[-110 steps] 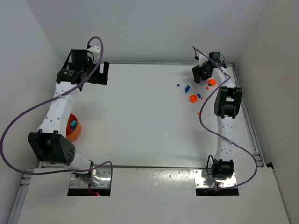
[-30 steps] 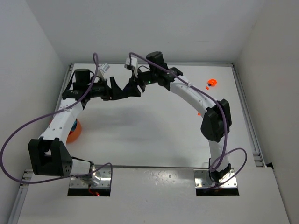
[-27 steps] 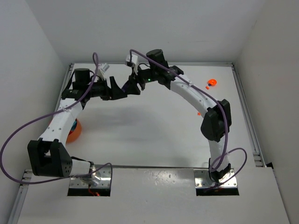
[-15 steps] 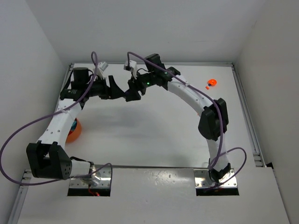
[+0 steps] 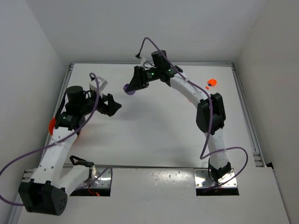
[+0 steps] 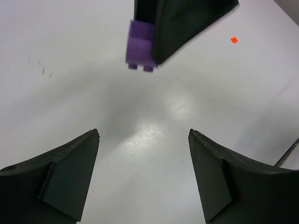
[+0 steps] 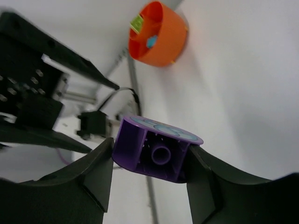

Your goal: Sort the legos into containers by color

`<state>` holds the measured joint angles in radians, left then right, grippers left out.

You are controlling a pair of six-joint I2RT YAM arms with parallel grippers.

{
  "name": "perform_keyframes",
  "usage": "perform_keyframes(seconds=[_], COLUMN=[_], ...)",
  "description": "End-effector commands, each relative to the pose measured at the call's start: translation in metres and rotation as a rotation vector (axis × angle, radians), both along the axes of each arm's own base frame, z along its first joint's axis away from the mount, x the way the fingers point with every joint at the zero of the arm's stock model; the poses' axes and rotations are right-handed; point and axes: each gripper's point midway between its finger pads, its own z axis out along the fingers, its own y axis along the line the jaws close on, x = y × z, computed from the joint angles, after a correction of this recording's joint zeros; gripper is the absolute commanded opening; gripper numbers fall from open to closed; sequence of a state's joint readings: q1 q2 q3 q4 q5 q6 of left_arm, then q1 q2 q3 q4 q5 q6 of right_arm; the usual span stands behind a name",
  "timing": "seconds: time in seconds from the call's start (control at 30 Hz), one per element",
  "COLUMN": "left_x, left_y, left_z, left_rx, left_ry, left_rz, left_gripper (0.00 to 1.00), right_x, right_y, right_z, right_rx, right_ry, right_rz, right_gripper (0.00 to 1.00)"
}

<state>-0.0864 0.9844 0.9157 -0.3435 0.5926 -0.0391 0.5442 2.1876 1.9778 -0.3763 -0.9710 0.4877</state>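
Right gripper (image 7: 152,161): clenched on a purple lego brick (image 6: 140,44), with 1 black finger on each side. Seen from the right wrist: the hollow underside of the brick with 1 round tube in it, and a flat purple plate with pale blue marks on the far face. Seen from the left wrist: 2 small studs at the lower edge, sticking out past the finger. Held off the surface, over the far middle part of the white table (image 5: 154,135), with a soft shadow on the surface beneath.

Left gripper (image 6: 143,140): released, both fingers spread wide, only bare table between them. Points toward the purple brick from the left side of the table, near to it but apart.

Orange bowl (image 7: 163,46): round and deep, at the left edge of the table, in the top view mostly hidden behind the left arm. Holds 1 green lego (image 7: 137,22) near the rim and 1 cyan lego (image 7: 150,42) further in.

At the far right of the table, well apart from both grippers: 1 orange lego piece (image 5: 212,82) and 1 tiny orange bit (image 5: 207,87) just beside it. Both too small to tell the shape.
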Motion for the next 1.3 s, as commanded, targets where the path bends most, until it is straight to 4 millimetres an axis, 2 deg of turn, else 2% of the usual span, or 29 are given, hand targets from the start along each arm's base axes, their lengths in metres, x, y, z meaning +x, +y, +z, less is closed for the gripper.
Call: perform_keyframes(seconds=[0.0, 0.07, 0.1, 0.13, 0.17, 0.2, 0.27, 0.3, 0.33, 0.43, 0.47, 0.5, 0.57, 0.63, 0.93, 1.0, 1.03, 1.27], left_x=[-0.003, -0.003, -0.003, 0.001, 0.002, 0.006, 0.014, 0.017, 0.022, 0.029, 0.032, 0.033, 0.035, 0.038, 0.051, 0.056, 0.057, 0.058], left_y=[0.001, -0.001, -0.005, -0.006, -0.008, -0.011, -0.013, -0.015, -0.019, -0.025, -0.025, -0.030, -0.034, -0.040, -0.041, -0.040, -0.040, -0.045], left_z=[0.028, 0.029, 0.036, 0.038, 0.039, 0.049, 0.050, 0.055, 0.049, 0.047, 0.053, 0.048, 0.059, 0.053, 0.066, 0.059, 0.066, 0.061], left_rx=[0.034, 0.006, -0.038, -0.061, -0.087, -0.145, -0.196, -0.230, -0.237, -0.235, -0.238, -0.237, -0.242, -0.231, -0.227, -0.221, -0.226, -0.228], left_ry=[-0.218, -0.214, -0.215, -0.209, -0.206, -0.212, -0.193, -0.190, -0.168, -0.167, -0.185, -0.169, -0.195, -0.188, -0.225, -0.209, -0.228, -0.215], left_rz=[-0.006, -0.008, -0.007, 0.000, 0.007, 0.020, 0.047, 0.053, 0.056, 0.055, 0.054, 0.043, 0.037, 0.027, 0.048, 0.061, 0.059, 0.030], left_gripper=[0.83, 0.83, 0.83, 0.83, 0.83, 0.83, 0.80, 0.80, 0.79, 0.77, 0.77, 0.77, 0.77, 0.77, 0.74, 0.73, 0.73, 0.69], right_x=[0.010, 0.005, 0.005, 0.002, 0.002, 0.000, 0.001, 0.001, -0.001, -0.001, -0.001, -0.002, -0.002, -0.002, -0.009, -0.011, -0.015, -0.016], right_y=[-0.006, -0.005, -0.003, -0.003, -0.003, -0.003, -0.002, -0.002, -0.003, -0.002, -0.002, -0.003, -0.003, -0.008, -0.011, -0.012, -0.009, -0.010], right_z=[0.038, 0.037, 0.049, 0.041, 0.043, 0.053, 0.044, 0.046, 0.047, 0.053, 0.053, 0.050, 0.049, 0.052, 0.053, 0.053, 0.053, 0.053], right_rx=[0.167, 0.198, 0.240, 0.245, 0.258, 0.290, 0.294, 0.295, 0.295, 0.298, 0.298, 0.292, 0.293, 0.296, 0.287, 0.283, 0.281, 0.278], right_ry=[0.154, 0.199, 0.195, 0.223, 0.230, 0.237, 0.279, 0.300, 0.303, 0.328, 0.328, 0.351, 0.369, 0.375, 0.401, 0.411, 0.413, 0.413], right_rz=[0.007, 0.044, 0.057, 0.073, 0.072, 0.086, 0.081, 0.078, 0.087, 0.085, 0.085, 0.081, 0.079, 0.079, 0.114, 0.122, 0.131, 0.140], right_gripper=[0.08, 0.08, 0.08, 0.07, 0.07, 0.07, 0.07, 0.07, 0.07, 0.07, 0.07, 0.07, 0.07, 0.07, 0.07, 0.07, 0.07, 0.07])
